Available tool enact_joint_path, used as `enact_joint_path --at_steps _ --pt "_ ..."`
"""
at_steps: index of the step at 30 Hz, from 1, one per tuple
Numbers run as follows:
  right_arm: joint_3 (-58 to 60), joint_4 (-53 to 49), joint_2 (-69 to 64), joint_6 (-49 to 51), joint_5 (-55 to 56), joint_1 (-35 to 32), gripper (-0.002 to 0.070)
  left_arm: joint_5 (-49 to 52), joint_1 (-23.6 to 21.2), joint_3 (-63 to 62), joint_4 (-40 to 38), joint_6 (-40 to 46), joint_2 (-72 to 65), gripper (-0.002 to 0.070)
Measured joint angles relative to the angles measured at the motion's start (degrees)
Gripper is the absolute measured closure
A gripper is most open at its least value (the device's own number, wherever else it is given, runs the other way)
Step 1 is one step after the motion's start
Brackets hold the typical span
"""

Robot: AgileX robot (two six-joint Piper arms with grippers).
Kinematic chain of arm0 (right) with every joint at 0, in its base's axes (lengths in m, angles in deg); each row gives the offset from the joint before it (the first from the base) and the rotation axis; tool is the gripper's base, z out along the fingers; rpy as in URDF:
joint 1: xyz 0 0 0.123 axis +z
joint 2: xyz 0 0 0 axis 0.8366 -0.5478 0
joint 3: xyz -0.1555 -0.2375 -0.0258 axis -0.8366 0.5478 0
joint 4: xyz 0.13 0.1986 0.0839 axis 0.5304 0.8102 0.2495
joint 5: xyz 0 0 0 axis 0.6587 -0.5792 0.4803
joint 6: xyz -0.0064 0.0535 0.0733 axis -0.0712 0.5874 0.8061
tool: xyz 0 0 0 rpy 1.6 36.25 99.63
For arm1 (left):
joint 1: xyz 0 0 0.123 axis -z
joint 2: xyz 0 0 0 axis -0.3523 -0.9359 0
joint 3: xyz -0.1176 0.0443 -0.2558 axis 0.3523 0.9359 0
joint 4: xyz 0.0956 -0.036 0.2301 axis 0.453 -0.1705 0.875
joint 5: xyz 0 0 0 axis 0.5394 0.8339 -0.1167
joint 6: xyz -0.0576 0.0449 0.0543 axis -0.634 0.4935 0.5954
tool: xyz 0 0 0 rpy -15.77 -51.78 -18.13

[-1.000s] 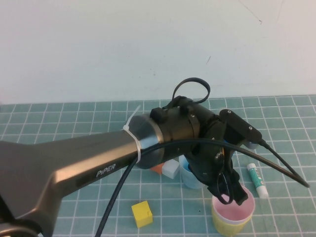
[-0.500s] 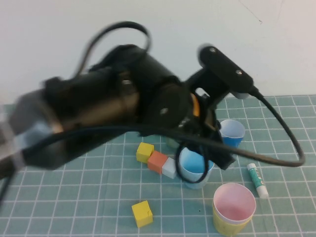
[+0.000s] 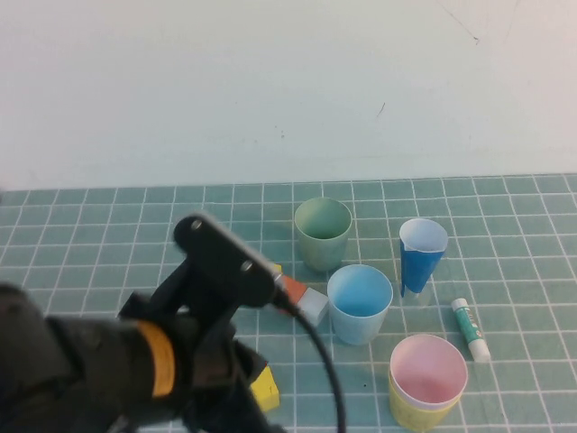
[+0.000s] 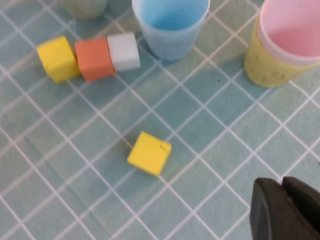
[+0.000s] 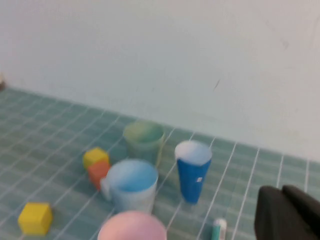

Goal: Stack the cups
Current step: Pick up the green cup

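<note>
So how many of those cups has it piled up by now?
Two so far: the pink cup sits nested inside the yellow cup. Nothing is in hand: the left pincer is shut and empty, well above the mat near the loose yellow block; the right pincer is shut, off to the side. The light blue cup and green cup stand alone, unstacked.

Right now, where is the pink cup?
The pink cup sits nested inside the yellow cup at the near right of the table in the high view, just in front of the light blue cup.
</note>
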Motion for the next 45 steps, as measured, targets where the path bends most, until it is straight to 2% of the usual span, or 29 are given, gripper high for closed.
enact_joint_path --at_steps 8,15,19,32,41,43,45 --pt "-18.3 -1.2 -26.3 -6.9 -17.2 0.0 0.0679 -6.6 0.0 10.4 0.0 -5.7 6.8 0.0673" --pt "-39.2 -6.3 -48.4 -7.5 -33.2 0.1 0.0679 -9.9 0.0 13.4 1.0 -5.9 12.8 0.0673" --pt "-51.7 -11.2 -59.8 -6.3 -38.7 2.1 0.0679 -10.1 0.0 14.3 1.1 -6.7 14.0 0.0673" --pt "-81.2 -19.2 -86.3 -2.4 -40.6 13.3 0.0679 -10.1 0.0 14.6 1.2 -8.5 14.1 0.0675" --pt "-96.4 -22.1 -102.5 1.9 -43.2 16.7 0.0675 -9.9 0.0 14.6 1.5 -8.5 14.1 0.0675" --pt "-98.6 -22.2 -105.0 2.9 -43.3 17.2 0.0647 -9.6 0.0 14.6 1.5 -8.5 14.1 0.0675" --pt "-100.8 -22.2 -107.5 4.0 -43.5 17.7 0.0572 -9.3 0.0 14.8 1.5 -8.5 14.1 0.0675"
